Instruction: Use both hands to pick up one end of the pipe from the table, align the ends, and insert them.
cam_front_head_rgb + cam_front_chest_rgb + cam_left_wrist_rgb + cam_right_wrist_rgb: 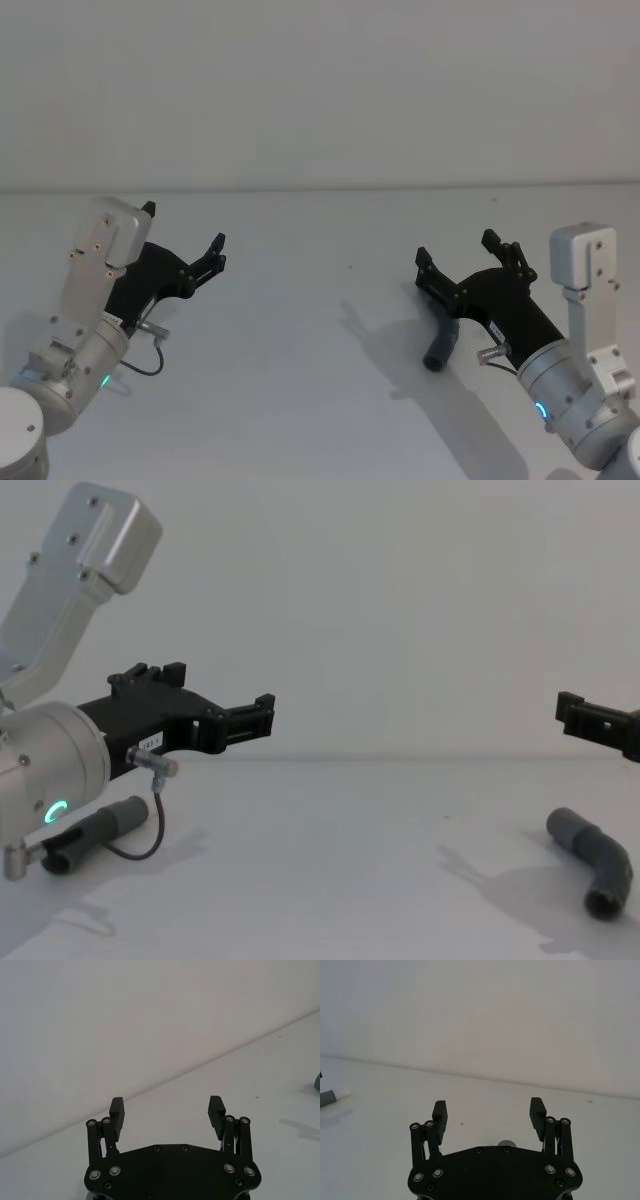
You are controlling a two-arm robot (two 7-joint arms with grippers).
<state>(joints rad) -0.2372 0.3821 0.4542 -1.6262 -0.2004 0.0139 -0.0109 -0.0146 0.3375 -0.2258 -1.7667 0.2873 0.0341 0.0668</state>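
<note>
Although white like the wall (300,90), the table (300,400) bears a bent pipe (440,352).

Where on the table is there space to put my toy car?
The middle of the table, between the left gripper and right gripper, is bare. Crowded spots: the left pipe piece by the left gripper and the right pipe piece under the right gripper.

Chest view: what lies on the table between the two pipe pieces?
The table is bare between the left pipe piece and the bent right piece; in the chest view, just shadows and the left arm's hanging cable cross it.
</note>
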